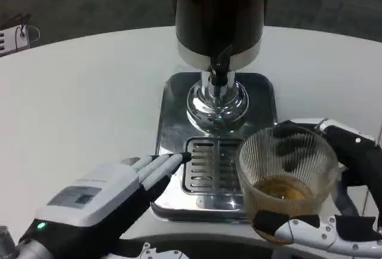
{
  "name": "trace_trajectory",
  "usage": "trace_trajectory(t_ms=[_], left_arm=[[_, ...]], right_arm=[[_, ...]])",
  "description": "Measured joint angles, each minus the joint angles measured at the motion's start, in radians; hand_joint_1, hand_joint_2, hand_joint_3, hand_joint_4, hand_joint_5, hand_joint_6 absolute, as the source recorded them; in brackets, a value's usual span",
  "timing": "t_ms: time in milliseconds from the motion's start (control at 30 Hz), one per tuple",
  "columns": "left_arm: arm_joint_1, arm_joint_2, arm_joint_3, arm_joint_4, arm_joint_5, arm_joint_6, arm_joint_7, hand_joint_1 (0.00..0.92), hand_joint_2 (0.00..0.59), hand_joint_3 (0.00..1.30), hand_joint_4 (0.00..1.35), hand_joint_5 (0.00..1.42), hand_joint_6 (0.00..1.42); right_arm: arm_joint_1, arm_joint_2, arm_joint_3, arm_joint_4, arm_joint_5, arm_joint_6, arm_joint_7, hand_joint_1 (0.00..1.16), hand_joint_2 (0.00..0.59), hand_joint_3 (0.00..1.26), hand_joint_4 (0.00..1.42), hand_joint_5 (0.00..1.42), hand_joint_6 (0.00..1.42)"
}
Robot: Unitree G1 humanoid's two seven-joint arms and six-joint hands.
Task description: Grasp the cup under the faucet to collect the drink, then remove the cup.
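The right hand's (334,211) fingers (301,230) are wrapped round the ribbed clear glass cup (286,172), one white-and-black finger running across its near side at the lower right of the frame and dark fingers showing through the far wall, so the cup is carried from both sides and cannot tip. The cup stands upright, its long axis vertical and its open mouth facing up towards the camera, with a shallow pool of amber drink in the bottom; keeping it level is what holds the liquid in. It sits at the right edge of the slotted chrome drip tray (206,166), off to the lower right of the dark spout (221,71) of the black and chrome drink dispenser (218,14) rather than under it, which suggests the filling is done and removal is under way. The left hand (110,196), lower left, holds nothing; its fingers lie straight and close together, tips hovering above the tray's left edge.
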Motion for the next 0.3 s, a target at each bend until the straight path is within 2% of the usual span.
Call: trace_trajectory(t_ms=[300], left_arm=[[0.001,-0.002,0.002,-0.015,0.005,0.005,-0.001,0.000,0.035,0.00,0.00,0.00,0.00]], right_arm=[[0.016,0.000,-0.004,-0.002,0.009,-0.004,0.009,0.98,0.225,1.07,1.27,1.41,1.42]])
